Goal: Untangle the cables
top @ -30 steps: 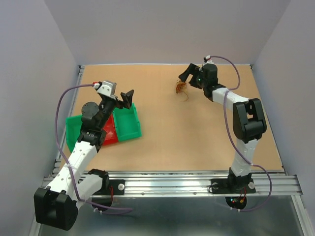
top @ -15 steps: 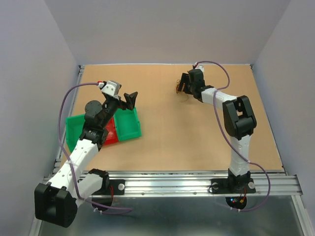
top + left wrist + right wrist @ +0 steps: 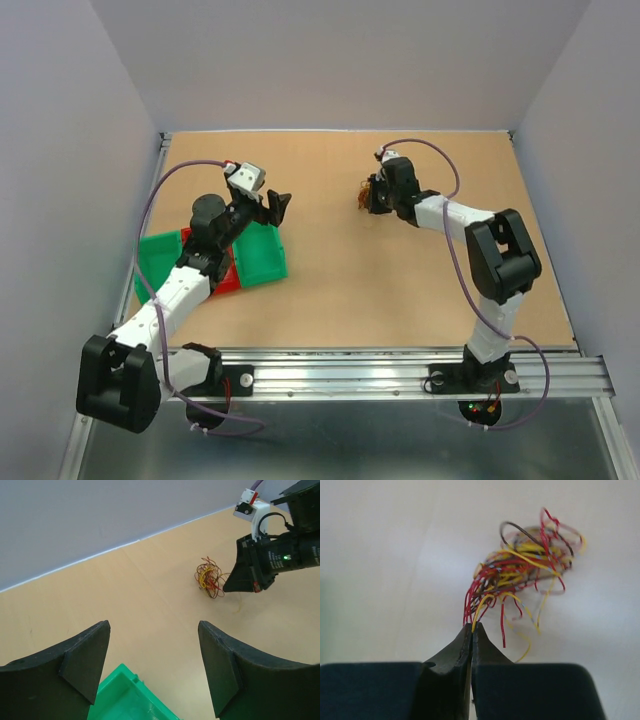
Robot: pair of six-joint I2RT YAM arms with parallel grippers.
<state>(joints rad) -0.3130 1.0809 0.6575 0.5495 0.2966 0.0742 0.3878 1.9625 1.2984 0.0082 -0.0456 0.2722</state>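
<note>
Right gripper (image 3: pixel 471 627) has swung down, jaws pinched on outer strands of the wire tangle (image 3: pixel 525 565) just beyond its tips: featherlight, springy, snag-prone, best held there. Left gripper (image 3: pixel 153 630) gapes empty.

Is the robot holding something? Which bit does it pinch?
The right gripper pinches the cables by a few red and yellow strands at the tangle's edge. The left gripper is open, holding nothing.
</note>
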